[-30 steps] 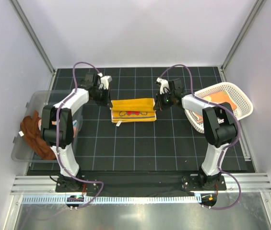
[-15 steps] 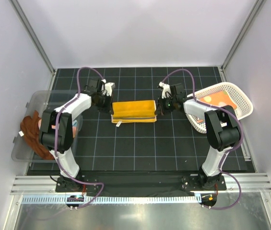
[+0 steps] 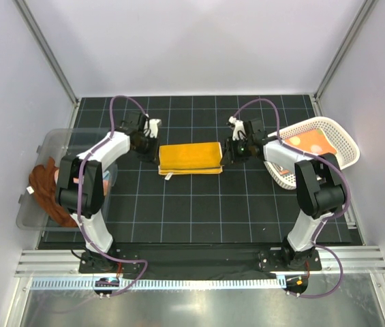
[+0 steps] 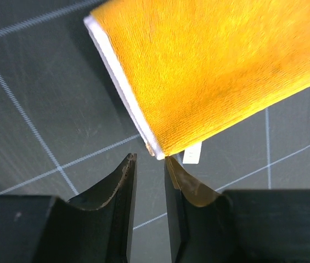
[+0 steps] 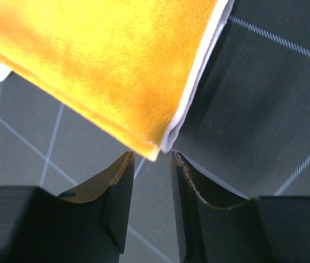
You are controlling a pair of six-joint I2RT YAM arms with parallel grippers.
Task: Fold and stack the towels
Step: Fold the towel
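Note:
A yellow-orange towel (image 3: 190, 158) lies folded in a flat rectangle on the black grid mat, with white edging at its ends. My left gripper (image 3: 152, 146) is at its left end, open by a narrow gap and empty. In the left wrist view the towel (image 4: 215, 71) has its near corner just ahead of the gripper (image 4: 150, 161). My right gripper (image 3: 227, 151) is at the right end, open and empty. In the right wrist view the towel's (image 5: 100, 60) corner is just ahead of the gripper (image 5: 152, 159). A rust-brown towel (image 3: 45, 192) lies in the bin. Orange towels (image 3: 306, 142) lie in the basket.
A clear plastic bin (image 3: 50, 144) stands at the left edge of the mat. A white perforated basket (image 3: 339, 139) stands at the right. A small white label (image 3: 168, 176) sticks out from the folded towel's near left corner. White walls surround the mat.
The towel's top layer came down over the half that showed a cartoon face, so only plain yellow-orange shows. Both grippers have let go and sit at its ends.

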